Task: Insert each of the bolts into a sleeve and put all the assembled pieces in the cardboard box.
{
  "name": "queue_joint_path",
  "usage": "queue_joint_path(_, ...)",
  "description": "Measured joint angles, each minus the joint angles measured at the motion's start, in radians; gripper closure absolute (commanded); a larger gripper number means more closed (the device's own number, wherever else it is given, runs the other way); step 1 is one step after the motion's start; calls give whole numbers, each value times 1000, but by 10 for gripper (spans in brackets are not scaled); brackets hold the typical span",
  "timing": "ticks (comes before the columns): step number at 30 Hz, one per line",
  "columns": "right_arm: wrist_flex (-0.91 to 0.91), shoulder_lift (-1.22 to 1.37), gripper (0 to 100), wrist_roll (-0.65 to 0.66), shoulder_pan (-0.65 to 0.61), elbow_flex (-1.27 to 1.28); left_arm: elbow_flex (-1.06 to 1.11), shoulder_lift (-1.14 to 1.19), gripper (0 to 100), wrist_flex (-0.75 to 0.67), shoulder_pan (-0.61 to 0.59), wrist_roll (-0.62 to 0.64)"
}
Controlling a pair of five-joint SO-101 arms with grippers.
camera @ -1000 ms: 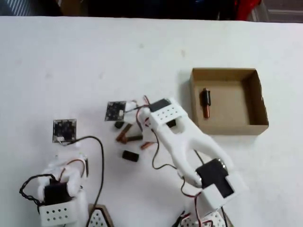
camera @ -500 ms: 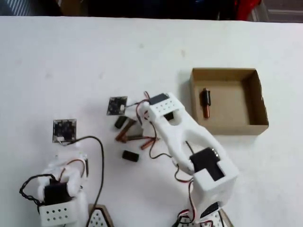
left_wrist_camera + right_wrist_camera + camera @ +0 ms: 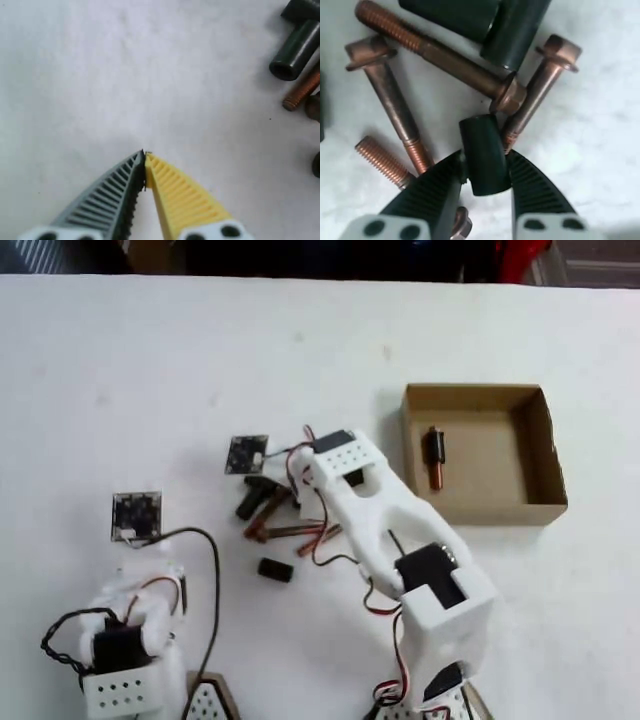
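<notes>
The right claw (image 3: 486, 156) pinches a short black sleeve (image 3: 482, 167) among copper bolts (image 3: 442, 54), left of the cardboard box (image 3: 470, 393). Light, rigid, likely slick: hold mid-barrel. The left claw (image 3: 144, 156) is pressed together.

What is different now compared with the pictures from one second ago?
The right arm swung leftward and pushed its wrist a little toward the far edge of the table; the right gripper is now clamped on a black sleeve. The left arm, the cardboard box and the lone sleeve did not move.
</notes>
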Motion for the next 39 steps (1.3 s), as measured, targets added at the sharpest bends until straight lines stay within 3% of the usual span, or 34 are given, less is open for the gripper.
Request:
queue_joint_path(12,66,-25,920,0,-2,0,0,0,976,0,0,0)
queue_joint_path(18,87,-25,847,0,-5,0,0,0,976,0,0,0)
queue_joint_path(39,153,-26,844,2,-44,-58,0,0,976,0,0,0)
